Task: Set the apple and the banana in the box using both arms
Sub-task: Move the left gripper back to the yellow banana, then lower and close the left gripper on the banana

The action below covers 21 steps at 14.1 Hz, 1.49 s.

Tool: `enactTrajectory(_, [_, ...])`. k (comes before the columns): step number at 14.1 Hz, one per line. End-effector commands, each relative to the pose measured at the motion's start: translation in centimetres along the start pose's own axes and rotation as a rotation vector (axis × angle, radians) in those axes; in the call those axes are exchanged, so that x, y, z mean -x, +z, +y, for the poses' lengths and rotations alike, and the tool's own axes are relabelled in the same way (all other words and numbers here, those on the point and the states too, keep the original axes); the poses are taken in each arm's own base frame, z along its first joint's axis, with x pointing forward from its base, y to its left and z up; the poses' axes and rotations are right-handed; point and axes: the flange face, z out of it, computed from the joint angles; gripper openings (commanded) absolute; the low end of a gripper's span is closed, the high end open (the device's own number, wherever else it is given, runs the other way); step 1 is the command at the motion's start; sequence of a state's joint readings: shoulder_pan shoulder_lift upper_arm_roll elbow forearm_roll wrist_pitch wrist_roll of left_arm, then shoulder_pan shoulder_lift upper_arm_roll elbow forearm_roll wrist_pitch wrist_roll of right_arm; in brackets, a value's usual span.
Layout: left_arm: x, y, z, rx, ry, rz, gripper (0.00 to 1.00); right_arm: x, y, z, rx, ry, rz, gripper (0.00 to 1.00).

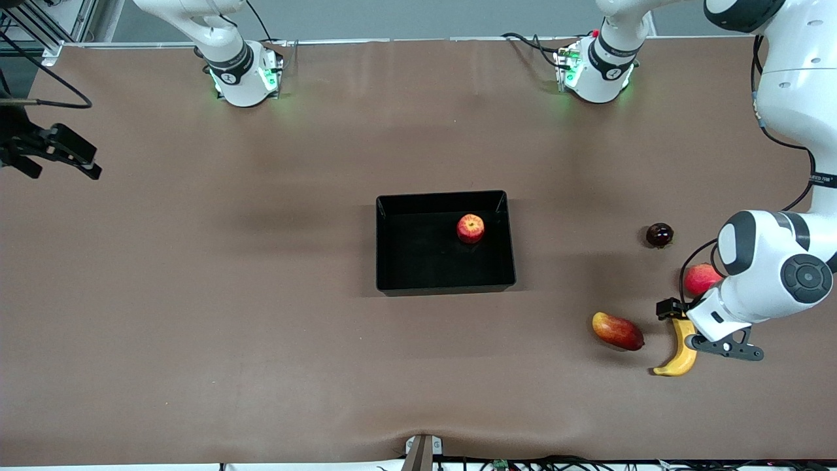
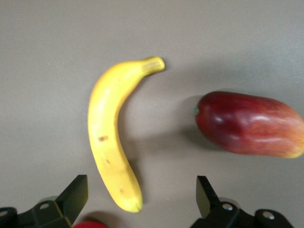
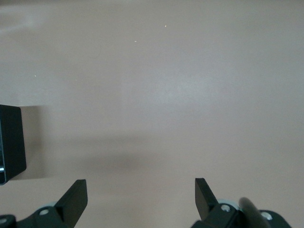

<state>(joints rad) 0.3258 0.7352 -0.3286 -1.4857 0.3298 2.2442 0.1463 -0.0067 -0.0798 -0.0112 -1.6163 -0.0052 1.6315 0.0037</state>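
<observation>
Apple (image 1: 470, 228): already in the box (image 1: 392, 275), toward the corner nearest my left arm's base. Half the task looks done.
Banana (image 2: 111, 137): on the table at the left arm's end, just beside the mango (image 2: 249, 123) but not touching it. Curved, stem end pointing away from my fingers in the left wrist view.
Left gripper (image 2: 137, 197): mine, hovering over the banana's blunt end, fingers spread wide, nothing between them.
Right gripper (image 3: 137, 194): spread open and empty over bare table at the right arm's end; a black corner shows at the edge of its wrist view. This arm waits.
Other fruit: pinkish-red fruit (image 1: 700, 278) partly under my left wrist; dark round fruit (image 1: 659, 235) farther from the front camera.
Handling, my guess: light, fairly stiff along its length, smooth skin that could slip, bruises if pinched hard.
Grasp point, my guess: across the thick middle, fingers square to the curve, gentle squeeze.
Risk: the mango is close; a wide finger could nudge it on descent.
Step in hand: line up over the banana's middle, then lower.
</observation>
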Motion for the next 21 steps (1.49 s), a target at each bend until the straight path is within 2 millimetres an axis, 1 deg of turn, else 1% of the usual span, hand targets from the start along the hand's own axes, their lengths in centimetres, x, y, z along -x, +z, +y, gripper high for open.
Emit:
enactTrajectory(1, [-0.8,1.6,-0.2,-0.036,0.066,0.036,0.9,-0.6,-0.1,0.9,0.023,-0.038,-0.02,1.0])
enactTrajectory(2, [-0.7,2.4,-0.5,-0.041,0.071,0.039,0.88,-0.7,-0.1,1.0,0.022,-0.036,-0.021,1.0])
enactTrajectory(3, [-0.6,2.8,-1.0,-0.057,0.076,0.043,0.86,-0.7,-0.1,1.0,0.024,-0.036,-0.021,1.0])
enactTrajectory(4, [-0.6,3.3,-1.3,-0.066,0.082,0.048,0.86,-0.7,0.1,1.0,0.022,-0.036,-0.025,1.0])
enactTrajectory(6, [-1.1,3.9,-2.8,-0.081,0.088,0.062,0.86,-1.2,1.2,0.9,0.021,-0.038,-0.045,1.0])
enactTrajectory(7, [-1.3,4.4,-3.3,-0.079,0.071,0.065,0.83,-1.4,1.7,0.9,0.021,-0.038,-0.054,1.0])
enactTrajectory(8, [-1.3,4.9,-3.3,-0.075,0.045,0.064,0.79,-1.4,1.8,0.7,0.019,-0.043,-0.056,1.0])
enactTrajectory(9, [-1.1,5.6,-3.5,-0.071,-0.004,0.069,0.78,-1.4,1.6,0.6,0.021,-0.046,-0.053,1.0])
enactTrajectory(10, [-1.1,5.8,-3.4,-0.069,-0.048,0.07,0.77,-1.4,1.7,0.4,0.021,-0.049,-0.054,1.0])
enactTrajectory(11, [-1.0,6.4,-3.3,-0.064,-0.09,0.065,0.75,-1.2,1.6,0.6,0.019,-0.044,-0.059,1.0])
enactTrajectory(12, [-0.8,6.8,-3.4,-0.061,-0.124,0.06,0.69,-1.0,1.4,0.8,0.021,-0.042,-0.066,1.0])
enactTrajectory(13, [-0.5,7.0,-4.0,-0.062,-0.128,0.056,0.61,-1.0,1.3,1.0,0.015,-0.038,-0.062,1.0])
enactTrajectory(14, [-0.3,7.1,-4.4,-0.068,-0.127,0.053,0.49,-1.0,1.3,1.5,0.01,-0.028,-0.06,1.0])
enactTrajectory(15, [-0.3,6.9,-4.6,-0.072,-0.127,0.054,0.28,-1.1,1.4,2.0,0.005,-0.026,-0.063,1.0])
enactTrajectory(16, [-0.4,6.2,-4.6,-0.071,-0.131,0.057,0.09,-1.0,1.3,1.9,0.005,-0.063,-0.065,1.0])
enactTrajectory(17, [-0.5,5.4,-4.7,-0.071,-0.139,0.059,0.0,-0.8,1.0,1.9,0.008,-0.088,-0.062,1.0])
enactTrajectory(18, [-0.7,5.0,-4.2,-0.062,-0.144,0.048,0.0,-0.7,0.9,1.9,0.008,-0.088,-0.064,1.0])
enactTrajectory(19, [-1.0,4.4,-3.2,-0.049,-0.147,0.031,0.0,-0.5,1.0,2.1,0.007,-0.085,-0.076,1.0])
enactTrajectory(20, [-1.4,2.9,-2.4,-0.024,-0.159,0.036,0.0,-0.5,1.0,2.2,0.011,-0.086,-0.076,1.0])
enactTrajectory(21, [-2.0,0.5,-1.3,-0.011,-0.152,0.04,0.0,-0.5,1.0,2.3,0.016,-0.088,-0.077,1.0])
